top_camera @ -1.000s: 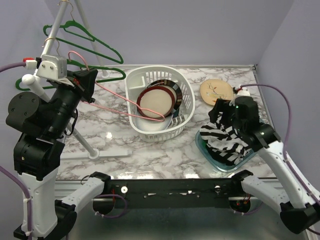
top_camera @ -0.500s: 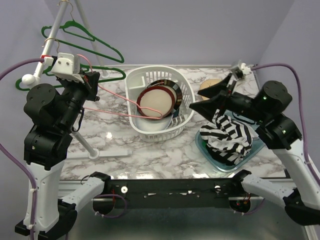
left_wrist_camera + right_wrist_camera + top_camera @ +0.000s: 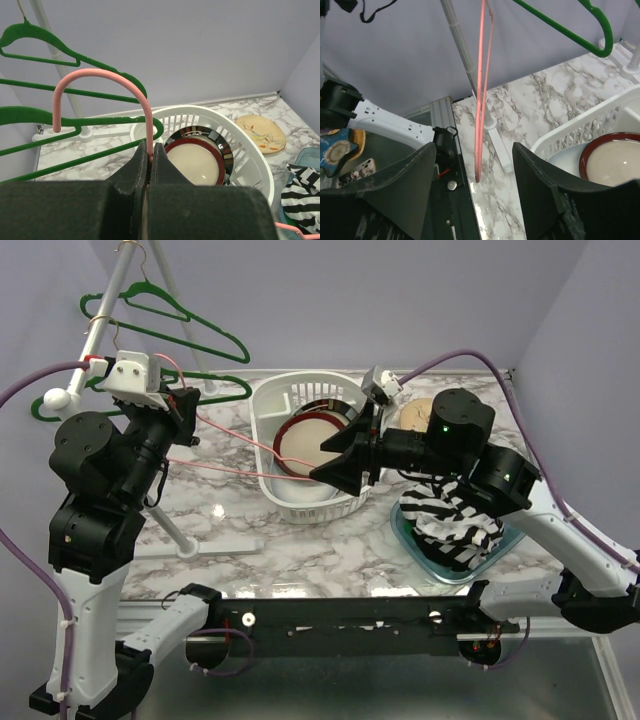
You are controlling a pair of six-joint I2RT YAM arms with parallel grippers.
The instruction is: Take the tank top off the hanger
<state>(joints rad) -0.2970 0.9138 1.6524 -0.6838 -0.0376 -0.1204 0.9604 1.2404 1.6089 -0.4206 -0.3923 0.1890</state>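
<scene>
Top view, upper left: rack pole point(image 3: 98, 325) with two green hangers point(image 3: 190, 325) on it. Just below them is my left gripper point(image 3: 180, 405), clamped tight on the pink hanger point(image 3: 240, 433). The pink wire runs right from there, across the marble table point(image 3: 220, 510) to the white basket point(image 3: 300, 379) mid-frame. The hanger is bare, no cloth on it. The basket holds a red-rimmed plate point(image 3: 300, 445) leaning against a darker one.

My right gripper point(image 3: 335, 458) sits over the basket's right side, pointing left, jaws wide, holding nothing. A tan plate point(image 3: 415, 412) is partly hidden behind my right arm. Lower right: the tank top point(image 3: 455, 525), black and white stripes, is bunched in a teal tub point(image 3: 440, 572), well apart from the hanger.

Left wrist view: my left gripper point(image 3: 150, 152) pinches the pink hanger point(image 3: 100, 74) at the neck just under the hook. Green hangers point(image 3: 75, 92) are at left, behind the hook. The basket point(image 3: 250, 160) is at centre right and the tank top point(image 3: 300, 192) at the lower right edge.

Right wrist view: my right gripper point(image 3: 475, 147) is spread wide. The pink hanger point(image 3: 480, 100) hangs down the gap and touches neither finger. One green hanger point(image 3: 570, 32) is upper right, the basket point(image 3: 580, 135) lower right.
</scene>
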